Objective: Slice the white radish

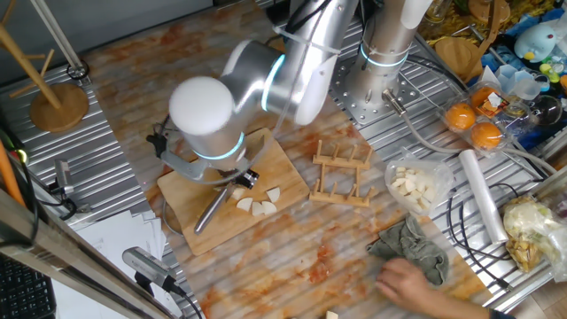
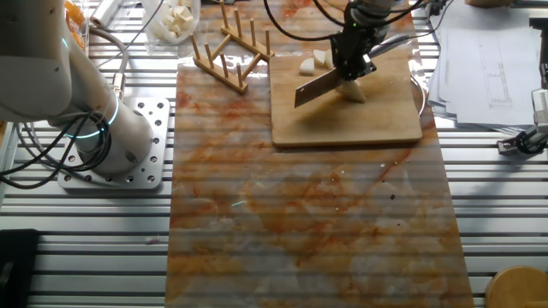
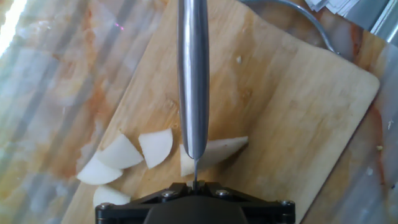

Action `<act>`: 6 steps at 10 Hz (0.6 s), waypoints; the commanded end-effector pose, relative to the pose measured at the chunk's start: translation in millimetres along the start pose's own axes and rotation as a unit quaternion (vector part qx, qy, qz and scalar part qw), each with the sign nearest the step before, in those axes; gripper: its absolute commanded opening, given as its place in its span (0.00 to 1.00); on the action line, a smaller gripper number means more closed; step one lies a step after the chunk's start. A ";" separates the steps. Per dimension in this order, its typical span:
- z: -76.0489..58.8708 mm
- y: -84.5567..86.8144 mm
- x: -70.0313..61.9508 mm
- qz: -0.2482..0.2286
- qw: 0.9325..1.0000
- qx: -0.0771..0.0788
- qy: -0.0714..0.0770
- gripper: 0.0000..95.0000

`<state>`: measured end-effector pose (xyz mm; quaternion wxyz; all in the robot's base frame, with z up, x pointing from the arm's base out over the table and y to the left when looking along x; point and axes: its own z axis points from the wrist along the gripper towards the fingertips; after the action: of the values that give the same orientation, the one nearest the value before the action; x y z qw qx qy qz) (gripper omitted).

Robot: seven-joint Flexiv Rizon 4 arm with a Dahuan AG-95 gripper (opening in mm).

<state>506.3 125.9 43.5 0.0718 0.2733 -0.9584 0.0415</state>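
Observation:
The white radish (image 3: pixel 217 152) lies on the wooden cutting board (image 3: pixel 292 106) as a pale tapered piece, with a few cut cream slices (image 3: pixel 134 152) to its left. My gripper (image 3: pixel 194 185) is shut on a knife (image 3: pixel 193 74), whose steel blade stands edge-down over the radish piece. In one fixed view the knife (image 1: pixel 211 211) slants down beside the slices (image 1: pixel 257 202). In the other fixed view the knife blade (image 2: pixel 318 85) is by the radish (image 2: pixel 353 91), with slices (image 2: pixel 313 62) behind it.
A wooden dish rack (image 1: pixel 341 173) stands right of the board. A clear bag of pale cubes (image 1: pixel 415 186), a grey cloth (image 1: pixel 412 248), a person's hand (image 1: pixel 409 282), oranges (image 1: pixel 474 124) and a plastic roll (image 1: pixel 483 195) lie at the right. A metal handle shows at the end of the board.

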 end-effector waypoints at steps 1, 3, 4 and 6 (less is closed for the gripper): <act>16.3 -5.1 -1.2 -0.002 1.000 -0.008 0.001 0.00; 13.8 -4.1 1.3 -0.008 1.000 -0.007 -0.001 0.00; -1.7 -6.1 7.3 -0.014 1.000 -0.005 -0.004 0.00; -27.4 -10.4 15.0 -0.016 1.000 -0.007 -0.002 0.00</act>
<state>505.0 111.4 53.8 0.0691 0.2889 -0.9542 0.0364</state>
